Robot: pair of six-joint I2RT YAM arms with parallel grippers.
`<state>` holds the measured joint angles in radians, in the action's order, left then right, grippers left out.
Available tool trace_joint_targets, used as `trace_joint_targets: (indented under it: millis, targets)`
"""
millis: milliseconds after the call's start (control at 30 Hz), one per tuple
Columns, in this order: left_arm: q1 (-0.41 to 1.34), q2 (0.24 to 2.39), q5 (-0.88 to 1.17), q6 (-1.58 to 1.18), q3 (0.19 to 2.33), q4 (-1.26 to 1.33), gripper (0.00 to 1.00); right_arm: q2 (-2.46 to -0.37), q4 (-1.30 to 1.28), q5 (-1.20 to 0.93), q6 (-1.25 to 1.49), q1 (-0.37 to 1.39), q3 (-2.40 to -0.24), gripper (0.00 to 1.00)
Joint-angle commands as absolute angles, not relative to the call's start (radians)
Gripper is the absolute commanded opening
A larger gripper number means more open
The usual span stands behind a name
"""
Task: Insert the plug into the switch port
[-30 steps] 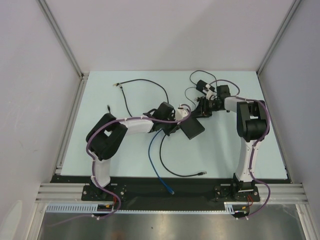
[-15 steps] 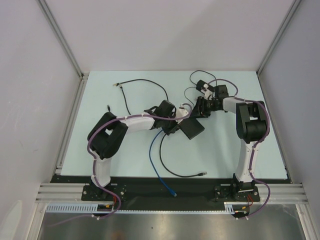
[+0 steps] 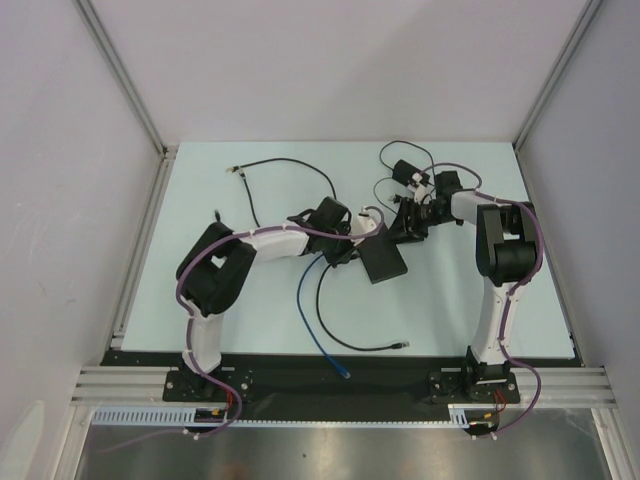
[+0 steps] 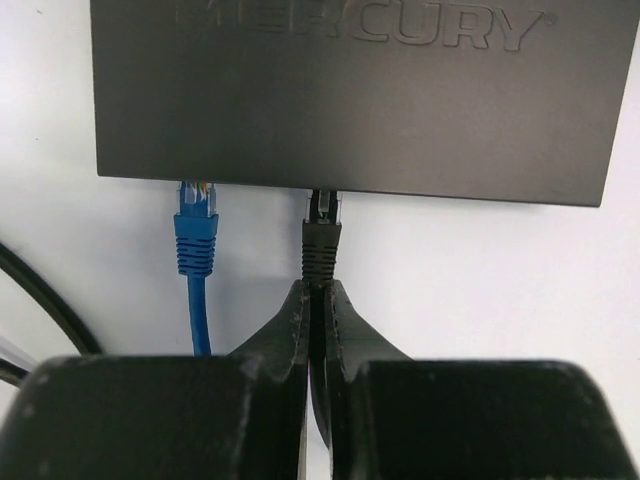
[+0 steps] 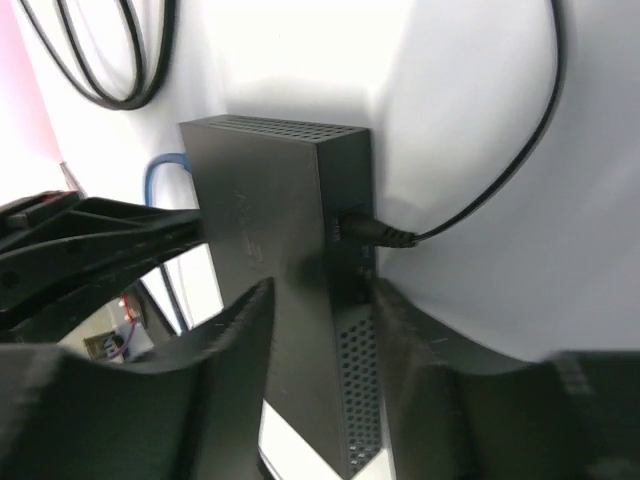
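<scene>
Matte-black and thin, the switch lies flat near the middle of the tabletop, a little toward the right edge, with an arm at each side of it. From where I stand, the black plug is already nosed into a port on the switch edge that faces the left arm. Just beside it, a blue plug sits in a neighbouring port. The black one looks about as deep as the blue one, though I can't tell whether its clip has latched.

The left fingers are drawn narrow, pinched on the tail of the black plug's boot where the cord leaves it — a sensible place to hold. The clear head is small, hard and slick, and I'd guess its latch tab would snap if squeezed. The ribbed rubber boot gives grip and lets a push run straight along the plug. Held further back, the soft cord would simply buckle.

The right fingers stand apart with the end of the switch between them, next to where a power cord enters it. I can't make out whether they press on the casing or merely flank it. The box strikes me as light and smooth-skinned — likely to skate across the tabletop under any shove on the plug. So it wants bracing by its flat faces, on the side away from the plug.
</scene>
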<state>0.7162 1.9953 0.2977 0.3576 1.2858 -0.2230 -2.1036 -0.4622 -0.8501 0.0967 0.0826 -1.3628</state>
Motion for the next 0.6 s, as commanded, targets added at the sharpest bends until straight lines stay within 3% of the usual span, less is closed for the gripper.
trace_joint_targets:
  millis: [0, 67, 267, 467, 567]
  targets:
    - [0.713, 2.025, 0.34, 0.368, 1.382, -0.058, 0.06, -2.143, -0.585, -0.925, 0.142, 0.146, -1.321, 0.45]
    - [0.713, 2.048, 0.371, 0.354, 1.407, -0.061, 0.0, -2.14, -0.563, -0.93, 0.169, 0.172, -1.292, 0.4]
    - [0.709, 2.083, 0.405, 0.342, 1.483, -0.075, 0.01, -2.132, -0.523, -0.919, 0.206, 0.181, -1.268, 0.35]
    - [0.672, 2.056, 0.39, 0.353, 1.508, -0.219, 0.12, -2.143, -0.583, -0.87, 0.144, 0.109, -1.318, 0.37]
    - [0.638, 1.993, 0.397, 0.362, 1.441, -0.235, 0.21, -2.141, -0.627, -0.838, 0.091, 0.072, -1.344, 0.47]
